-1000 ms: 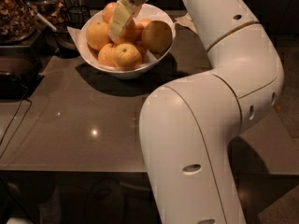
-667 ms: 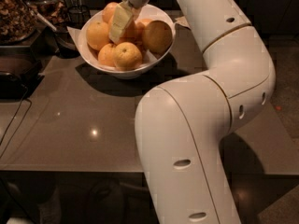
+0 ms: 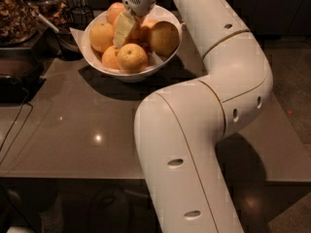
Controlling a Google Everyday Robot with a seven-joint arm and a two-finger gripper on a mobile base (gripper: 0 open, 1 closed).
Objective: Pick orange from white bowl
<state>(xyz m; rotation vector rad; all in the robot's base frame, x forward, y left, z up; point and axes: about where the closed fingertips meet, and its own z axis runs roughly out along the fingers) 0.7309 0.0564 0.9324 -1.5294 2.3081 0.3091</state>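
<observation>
In the camera view the gripper (image 3: 127, 30) is down inside the white bowl (image 3: 127, 74) on the tabletop (image 3: 97, 130), against the orange (image 3: 142, 31); I cannot tell whether it grips; the orange sits unlifted in the pile, so the lift remains.

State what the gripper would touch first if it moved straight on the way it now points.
Probably the orange in the middle of the pile in the white bowl, just beneath the gripper; depth is hard to judge.
</observation>
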